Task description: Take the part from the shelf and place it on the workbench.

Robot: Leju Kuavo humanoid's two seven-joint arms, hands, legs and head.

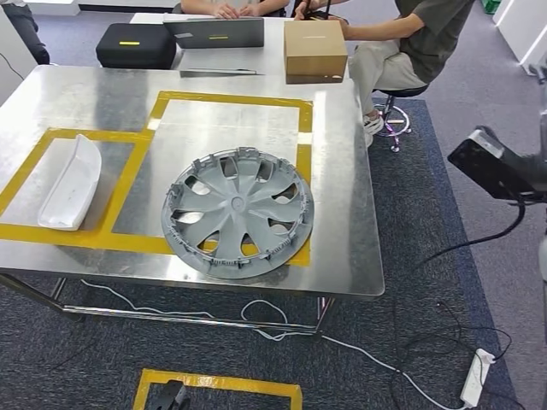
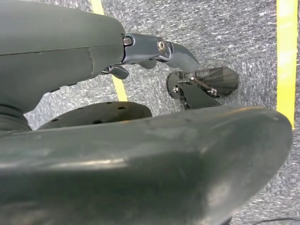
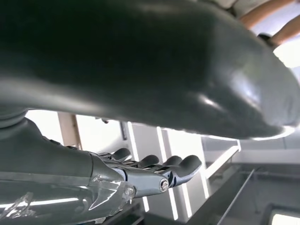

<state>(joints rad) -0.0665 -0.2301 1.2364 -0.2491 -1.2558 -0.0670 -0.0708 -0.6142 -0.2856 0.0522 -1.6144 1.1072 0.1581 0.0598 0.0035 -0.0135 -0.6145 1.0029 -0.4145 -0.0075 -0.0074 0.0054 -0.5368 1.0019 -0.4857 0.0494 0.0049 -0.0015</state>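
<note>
Hubcap lies flat on workbench.

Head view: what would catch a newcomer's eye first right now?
The grey wheel cover lying flat on the steel workbench, inside the larger yellow-taped box and overlapping its near tape line. To its left a white tray-shaped part sits in the smaller taped box. Past the bench's far edge, a cardboard box and a seated person.

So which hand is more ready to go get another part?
Probably the right. The right hand is raised, empty, fingers straight and apart, with what looks like shelving beyond it. The left hand hangs low over the carpet.
</note>
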